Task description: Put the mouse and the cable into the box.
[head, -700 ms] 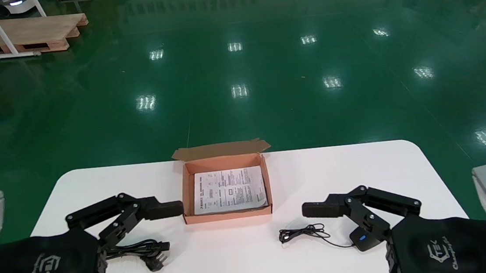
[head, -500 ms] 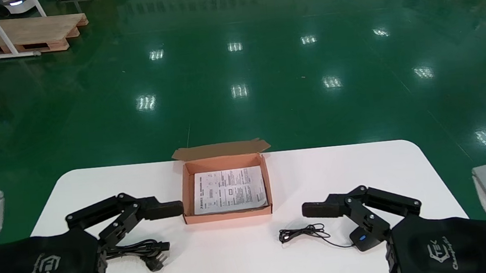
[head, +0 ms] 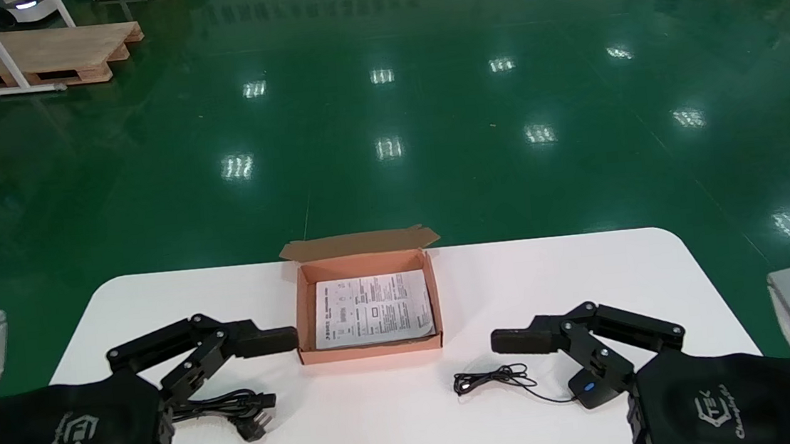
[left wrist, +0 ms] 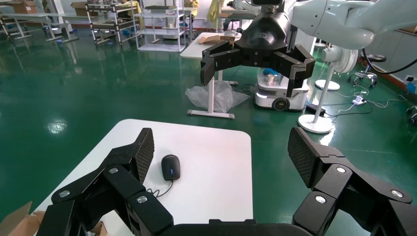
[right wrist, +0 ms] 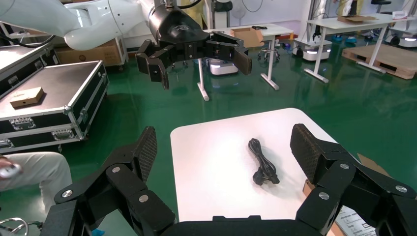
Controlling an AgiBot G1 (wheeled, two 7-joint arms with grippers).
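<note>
Both claws stand wide open and hold nothing, so your choice comes down to which one sits over which thing. The left gripper hangs above the near left part of the white table, aimed across it rather than down. The black power cable lies directly beneath its fingers, bundled with its long axis running across the table and its plug at the end towards the middle. The right gripper mirrors it on the near right, and the black mouse lies under its linkage. The mouse's thin cord is loosely coiled on the side towards the centre. The open cardboard box sits between the two arms, a little farther back, with a printed sheet flat inside. One left finger ends just beside its left wall. Each thing is plainly nearer its own side's arm, so take the cable with the left and the mouse with the right. Either claw would likely need to tip downward first, since neither target lies between its fingers yet.
</note>
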